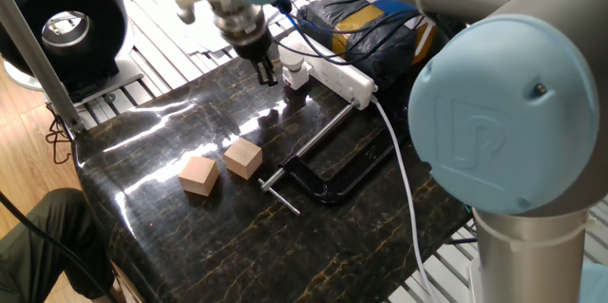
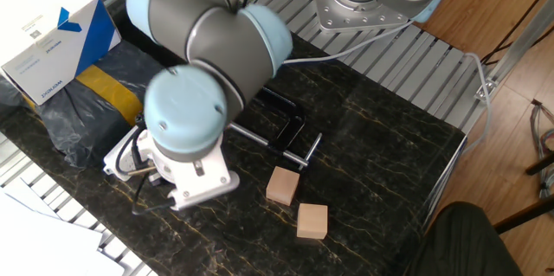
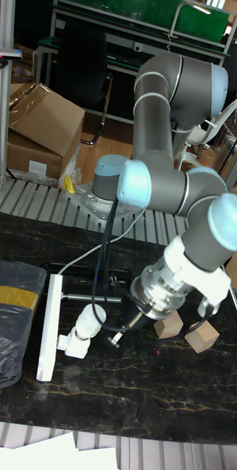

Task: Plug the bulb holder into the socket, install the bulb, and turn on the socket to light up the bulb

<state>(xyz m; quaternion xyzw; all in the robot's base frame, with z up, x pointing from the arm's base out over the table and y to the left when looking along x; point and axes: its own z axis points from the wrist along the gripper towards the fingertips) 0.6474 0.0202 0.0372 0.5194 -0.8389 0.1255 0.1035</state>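
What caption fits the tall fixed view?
Gripper beside the bulb, already seated in the bulb holder plugged into the socket.

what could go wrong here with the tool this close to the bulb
The tool sits right beside the bulb, which stands upright in the bulb holder plugged into the socket. A slightly off approach could knock the bulb and lever the holder loose. The tool's own cable loops near the bulb and might snag it. The clamp lies close by, limiting room to swing.
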